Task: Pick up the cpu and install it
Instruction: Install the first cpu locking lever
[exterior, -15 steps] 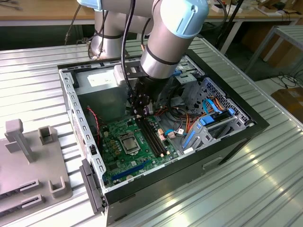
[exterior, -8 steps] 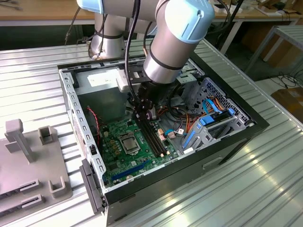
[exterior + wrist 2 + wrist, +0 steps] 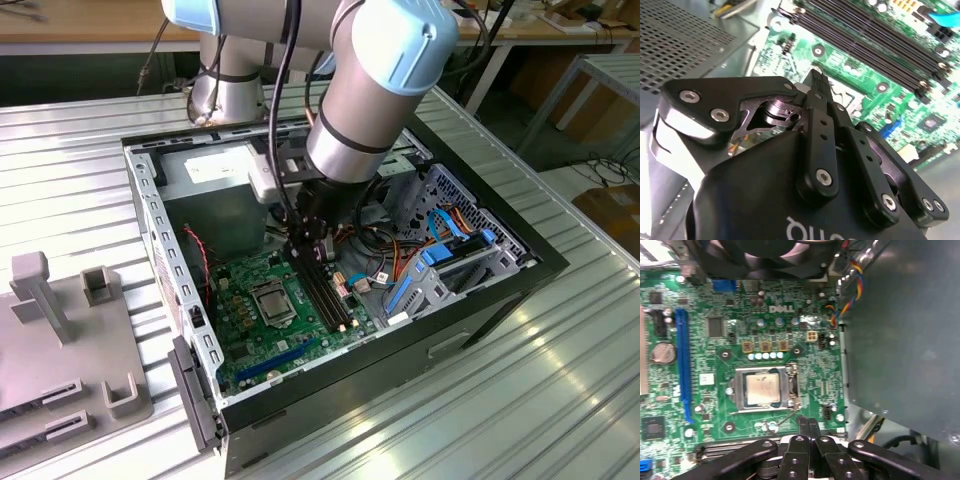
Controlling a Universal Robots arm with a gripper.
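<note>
The cpu [image 3: 272,298] [image 3: 762,389], a small square chip with a silvery top, lies flat inside the metal socket frame [image 3: 791,385] on the green motherboard [image 3: 247,335] [image 3: 705,305] of an open computer case. My gripper [image 3: 308,262] [image 3: 808,423] [image 3: 815,79] hangs a little above the board, beside the socket and next to the long black memory slots [image 3: 327,297] [image 3: 865,40]. Its two black fingers are pressed together, shut, with nothing between them. The fingertips are apart from the cpu.
The case walls [image 3: 150,215] ring the board. Coloured cables [image 3: 375,255] and a blue drive bracket [image 3: 445,255] fill the case on the exterior view's right. A black fan [image 3: 775,255] sits at one board edge. A grey fixture [image 3: 60,330] stands on the ribbed table at the exterior view's left.
</note>
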